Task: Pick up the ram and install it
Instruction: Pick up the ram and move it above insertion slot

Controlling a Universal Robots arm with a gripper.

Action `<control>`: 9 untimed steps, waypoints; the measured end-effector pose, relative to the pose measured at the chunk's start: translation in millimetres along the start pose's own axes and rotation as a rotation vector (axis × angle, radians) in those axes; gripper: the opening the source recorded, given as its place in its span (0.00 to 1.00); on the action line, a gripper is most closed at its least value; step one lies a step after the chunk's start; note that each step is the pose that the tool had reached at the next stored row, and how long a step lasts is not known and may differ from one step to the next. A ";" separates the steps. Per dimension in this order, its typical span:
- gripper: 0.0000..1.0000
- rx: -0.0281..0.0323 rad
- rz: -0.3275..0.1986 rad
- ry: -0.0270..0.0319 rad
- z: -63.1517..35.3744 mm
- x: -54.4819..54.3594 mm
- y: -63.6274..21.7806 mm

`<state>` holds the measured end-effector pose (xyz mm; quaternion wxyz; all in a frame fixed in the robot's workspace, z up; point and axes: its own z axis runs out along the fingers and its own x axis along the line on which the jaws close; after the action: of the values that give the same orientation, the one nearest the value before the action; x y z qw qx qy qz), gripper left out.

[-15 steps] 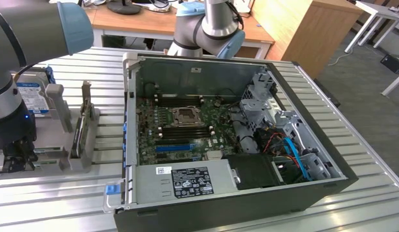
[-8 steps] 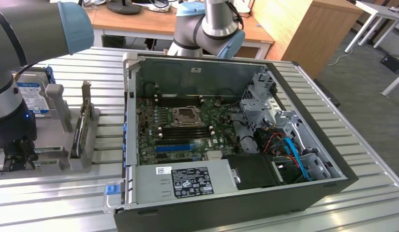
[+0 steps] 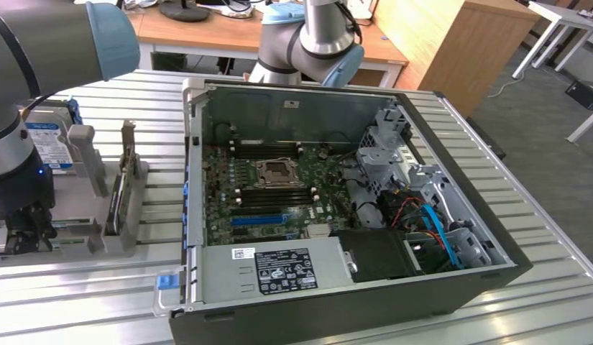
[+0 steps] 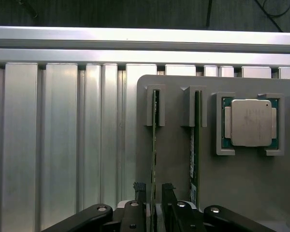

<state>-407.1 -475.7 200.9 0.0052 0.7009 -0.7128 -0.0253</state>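
Note:
Two green ram sticks stand on edge in the slots of a grey holder plate (image 4: 174,159). My gripper (image 4: 153,186) straddles one ram (image 4: 154,145), a dark finger (image 4: 139,193) on each side with a narrow gap to the board, so it is open and holds nothing. The other ram (image 4: 195,140) stands parallel beside it. In the exterior view the gripper (image 3: 26,231) hangs low over the holder at the exterior view's left, well away from the open computer case (image 3: 195,180). The motherboard (image 3: 267,190) lies inside the case, with black memory slots around the processor socket.
A processor chip (image 4: 251,123) sits in a bracket on the same holder. An upright card with a metal bracket (image 3: 123,180) and a blue-labelled drive (image 3: 45,136) stand close to the arm. A second arm's base (image 3: 310,36) rises behind the case. The ribbed metal table (image 3: 526,287) extends all round.

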 end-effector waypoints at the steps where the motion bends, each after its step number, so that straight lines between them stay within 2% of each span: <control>1: 0.27 0.0000 0.000 0.0000 0.0 0.0 0.0; 9: 0.26 0.0000 0.000 0.0000 0.0 0.0 0.0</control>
<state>-407.1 -475.7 200.8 0.0052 0.7009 -0.7128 -0.0253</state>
